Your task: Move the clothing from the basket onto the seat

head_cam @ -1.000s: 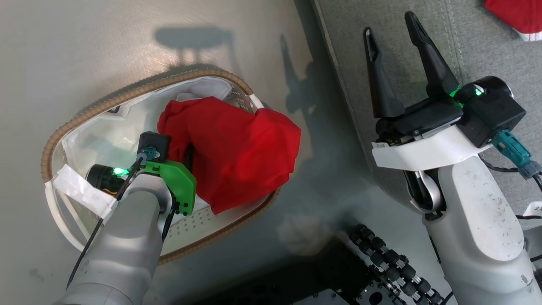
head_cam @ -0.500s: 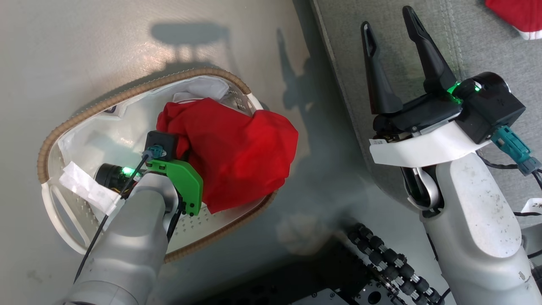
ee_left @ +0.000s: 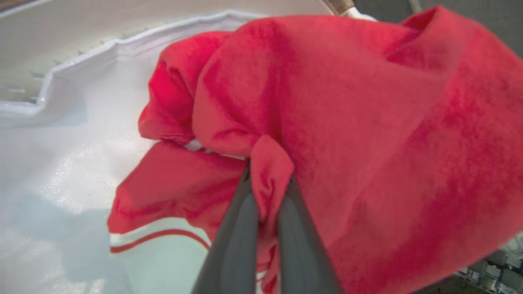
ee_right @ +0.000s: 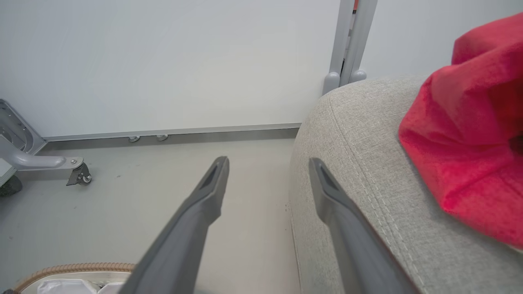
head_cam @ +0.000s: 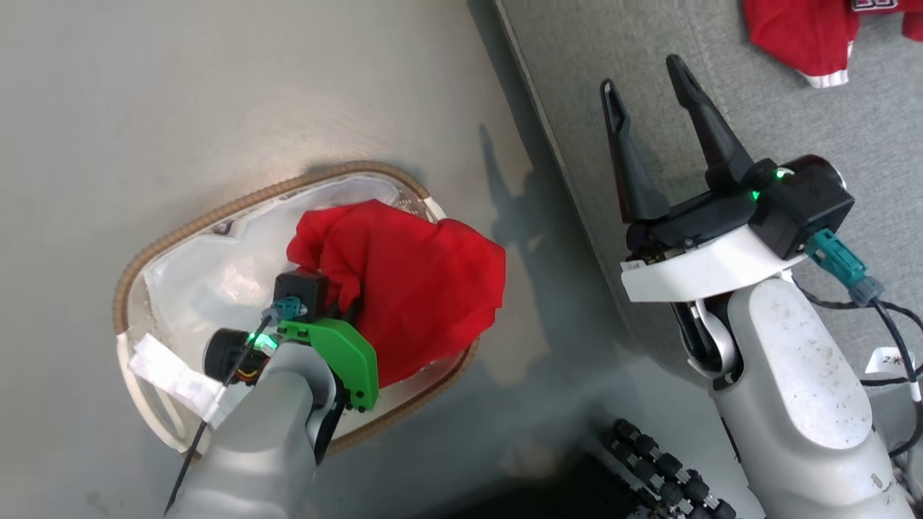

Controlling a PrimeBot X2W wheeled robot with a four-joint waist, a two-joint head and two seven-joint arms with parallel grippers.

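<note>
So on the left you've got the basket (head_cam: 216, 215) sitting on the floor (head_cam: 216, 86), white liner (head_cam: 209, 281) showing inside. The left claw (ee_left: 269, 179) is down in it, pinched nearly shut on a little fold of the red garment (head_cam: 425, 288). The rest of the cloth bunches up and flops over the basket's right rim. In the left wrist view a white-trimmed hem lies low on the liner.

My take: this is the lift-out. The bite looks small, so I'd go straight up and slow rather than yank sideways, because a thin fold like that could slip. I'd also watch that the liner doesn't ride up with the cloth. Get the dangling hem clear of the rim before swinging right, or it may drag the basket along.

Further right there's a strip of bare floor, then the edge of the seat (head_cam: 577, 58). The right claw (head_cam: 642, 76) hangs over that edge, fingers spread wide, holding nothing. It sits roughly in the carry path, so I'd pass well above or behind it.

Far right, the second red garment (head_cam: 800, 36) is already lying on the seat. Dropping this one beside it, well in from the edge, seems like the safe bet.
</note>
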